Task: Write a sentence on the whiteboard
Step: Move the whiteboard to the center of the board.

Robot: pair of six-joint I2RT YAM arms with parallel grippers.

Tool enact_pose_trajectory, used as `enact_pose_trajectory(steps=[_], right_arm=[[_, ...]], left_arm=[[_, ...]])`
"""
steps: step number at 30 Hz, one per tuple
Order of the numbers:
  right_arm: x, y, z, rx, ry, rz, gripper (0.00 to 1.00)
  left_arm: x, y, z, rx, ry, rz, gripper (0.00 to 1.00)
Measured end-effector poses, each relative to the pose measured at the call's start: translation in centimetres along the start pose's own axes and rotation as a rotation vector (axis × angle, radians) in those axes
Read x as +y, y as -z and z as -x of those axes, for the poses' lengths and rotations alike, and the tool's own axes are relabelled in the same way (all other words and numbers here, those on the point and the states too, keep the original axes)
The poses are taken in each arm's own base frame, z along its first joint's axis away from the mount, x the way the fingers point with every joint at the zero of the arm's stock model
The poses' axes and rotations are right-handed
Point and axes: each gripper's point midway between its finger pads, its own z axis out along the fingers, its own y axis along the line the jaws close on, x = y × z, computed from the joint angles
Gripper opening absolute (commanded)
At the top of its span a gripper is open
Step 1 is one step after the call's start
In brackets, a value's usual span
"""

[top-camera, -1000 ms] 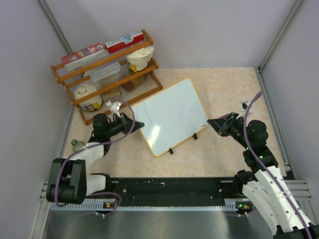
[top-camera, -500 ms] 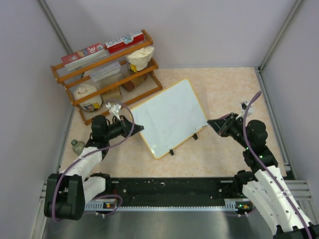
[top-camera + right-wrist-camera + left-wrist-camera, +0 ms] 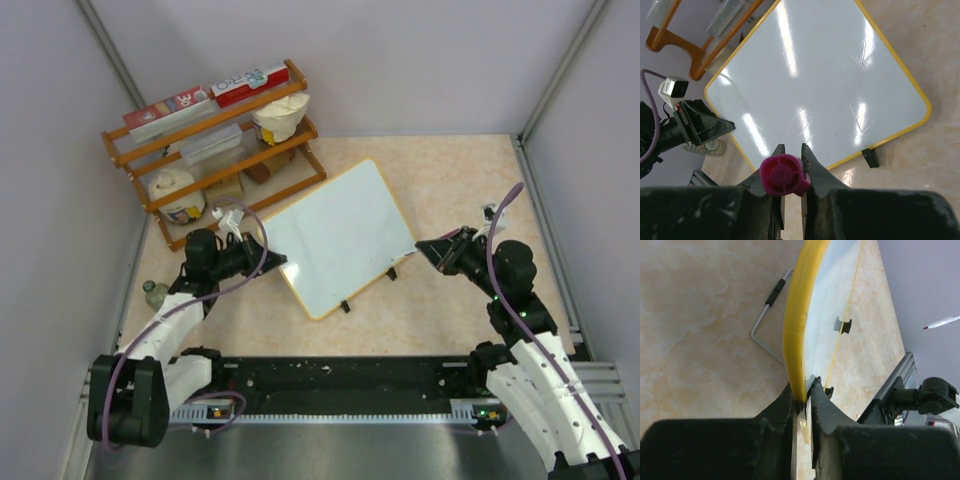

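Pinching the left rim of the whiteboard (image 3: 340, 238) tight in the left jaws. Clamping a pink-ended marker (image 3: 782, 175) in the right jaws, just right of the board.

The whiteboard (image 3: 340, 232) is white and flat, with round corners and a thin yellow rim. Its face is blank and shiny. It lies at a slant in the middle of the table (image 3: 460, 180), with two small black clips (image 3: 343, 304) on its near edge.

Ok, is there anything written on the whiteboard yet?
No, in the right wrist view the whiteboard has a blank white face, with only streaks of reflected light on it.
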Motion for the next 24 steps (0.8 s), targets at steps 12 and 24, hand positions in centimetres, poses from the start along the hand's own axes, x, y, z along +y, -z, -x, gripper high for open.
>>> enact_pose_trajectory(steps=[12, 24], right_arm=[[0.0, 0.0, 0.0, 0.0, 0.0, 0.0, 0.0], [0.1, 0.2, 0.2, -0.011, 0.006, 0.001, 0.0]], left_arm=[[3.7, 2.7, -0.9, -0.029, -0.042, 0.295, 0.6], [1.1, 6.9, 2.3, -0.159, -0.124, 0.409, 0.8]])
